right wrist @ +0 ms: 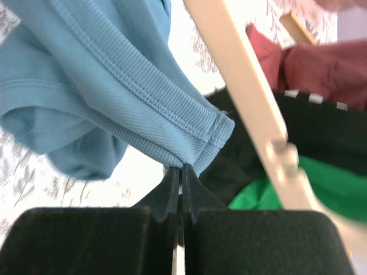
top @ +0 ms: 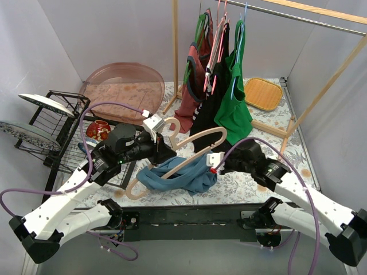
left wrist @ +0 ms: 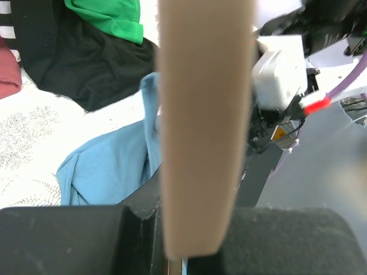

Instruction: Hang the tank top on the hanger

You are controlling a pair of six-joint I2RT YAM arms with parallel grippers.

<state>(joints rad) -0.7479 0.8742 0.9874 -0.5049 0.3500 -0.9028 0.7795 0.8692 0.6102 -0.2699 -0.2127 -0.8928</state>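
Observation:
The teal-blue tank top point(top: 179, 173) hangs bunched under the pale wooden hanger point(top: 198, 139), just above the table front. My left gripper point(top: 161, 150) is shut on the hanger near its hook; the hanger arm point(left wrist: 203, 126) fills the left wrist view between the jaws, with the tank top point(left wrist: 109, 166) below it. My right gripper point(top: 213, 165) is shut on the tank top's hemmed edge point(right wrist: 189, 134), pinched at the fingertips, with the hanger arm point(right wrist: 252, 103) running beside it.
Red, black point(top: 209, 109) and green point(top: 235, 109) tops hang on thin hangers from the metal rail point(top: 298, 17) at the back. A pink tub point(top: 123, 86), a wire dish rack point(top: 57, 129) with plates and a yellow tray point(top: 262, 93) stand around.

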